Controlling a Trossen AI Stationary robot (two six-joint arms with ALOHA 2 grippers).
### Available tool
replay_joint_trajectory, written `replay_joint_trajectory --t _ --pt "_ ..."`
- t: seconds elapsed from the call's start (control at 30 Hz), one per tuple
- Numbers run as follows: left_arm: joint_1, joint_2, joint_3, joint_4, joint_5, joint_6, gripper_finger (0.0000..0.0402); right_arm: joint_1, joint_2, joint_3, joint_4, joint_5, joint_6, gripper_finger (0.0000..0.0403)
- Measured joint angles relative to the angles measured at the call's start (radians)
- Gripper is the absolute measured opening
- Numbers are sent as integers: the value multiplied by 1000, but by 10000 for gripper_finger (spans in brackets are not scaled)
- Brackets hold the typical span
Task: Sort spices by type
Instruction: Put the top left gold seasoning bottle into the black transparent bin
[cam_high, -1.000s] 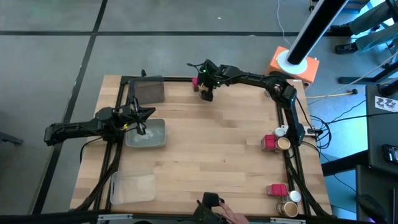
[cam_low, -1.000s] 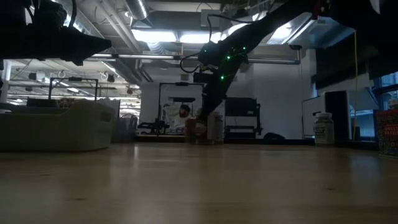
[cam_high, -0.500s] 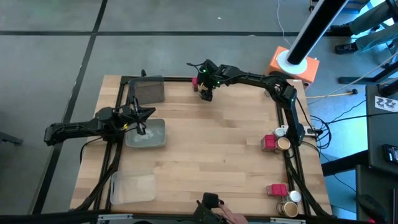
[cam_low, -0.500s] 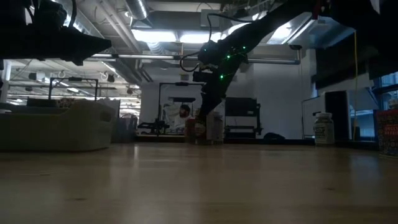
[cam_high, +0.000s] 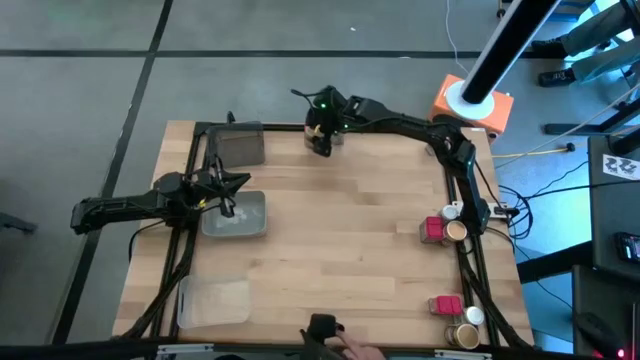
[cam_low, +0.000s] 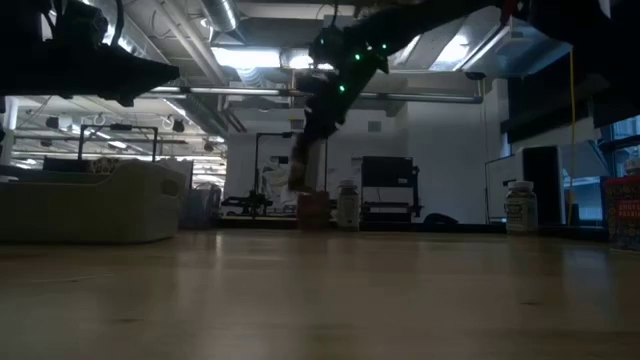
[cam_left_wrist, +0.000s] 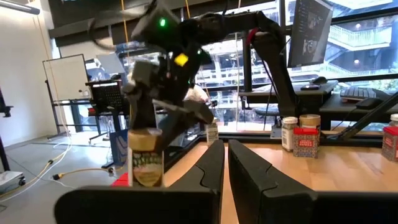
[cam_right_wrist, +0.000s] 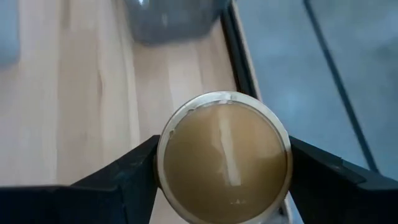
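My right gripper (cam_high: 318, 135) is over the table's far edge, shut on a short tan-topped round jar (cam_right_wrist: 224, 158) that also shows in the left wrist view (cam_left_wrist: 144, 163). Below it, a pink-red packet (cam_low: 313, 208) and a white-capped jar (cam_low: 347, 205) stand on the table. Two more groups of spices stand at the right edge: a packet (cam_high: 432, 230) with a tan-topped jar (cam_high: 456, 230) and a white-capped jar (cam_high: 452, 210), then a packet (cam_high: 445, 304) with two jars nearer. My left gripper (cam_high: 228, 205), shut, hangs over a blue-grey tray (cam_high: 240, 222). My right gripper pinches the tan-topped jar at its lid rim (cam_right_wrist: 168, 155), one finger (cam_right_wrist: 124, 180) on each side. The fingers come from above, pointing down. The jar hangs upright below them, lifted clear of the table.
A grey tray (cam_high: 240, 145) sits at the far left corner and a clear tray (cam_high: 213, 300) at the near left. A black frame runs round the table. A person's hand (cam_high: 350, 347) shows at the near edge. The middle of the wooden table is bare.
My right gripper has risen from the table and moved a little toward the far left, carrying the tan-topped jar up with it. The jar now hangs clear of the table, while the packet and the white-capped jar stayed in place.
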Motion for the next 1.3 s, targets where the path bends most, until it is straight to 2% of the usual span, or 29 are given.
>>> replay_joint_trajectory --t 0.47,0.8,1.2,1.3 --pt "0 0 0 -3 0 -53 15 62 0 4 312 -2 -1 289" --pt "0 0 0 -3 0 -41 15 65 44 5 587 -87 1 289" --pt "0 0 0 -4 0 -28 15 65 100 5 768 -102 40 289" --pt "0 0 0 -4 0 -29 15 64 101 45 747 -107 75 289"
